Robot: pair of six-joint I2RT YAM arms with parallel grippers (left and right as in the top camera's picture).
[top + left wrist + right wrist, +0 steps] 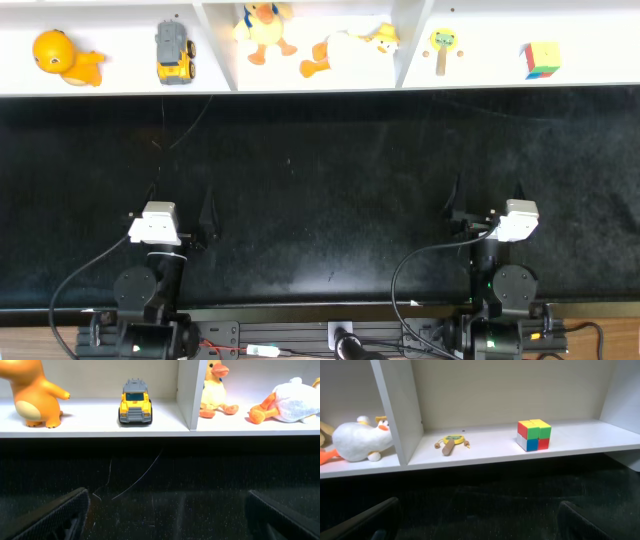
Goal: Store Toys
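Since every toy in sight sits in the white shelf unit [300, 92] along the far edge, the storing looks finished or very nearly so. I judge that the next move calls for no fresh grasp, only a check that nothing is left over.

In the left compartment stand the orange rounded plastic creature [65, 57] and, just to its right, the yellow toy truck with a grey top [175, 53]. The middle compartment holds the upright yellow plush duck [265, 30] and the white plush duck lying on its side [345, 52], near each other. In the right compartment the small wooden rattle with a green face [442, 45] lies flat, with the multicoloured puzzle cube [541, 58] well to its right.

Both arms sit at the near side over the black felt mat [320, 160]. The left gripper [183, 200] has its fingers spread wide and holds nothing, facing the truck, well apart from it. The right gripper [485, 195] is likewise spread and unladen, facing the rattle and cube, well short of the shelf.
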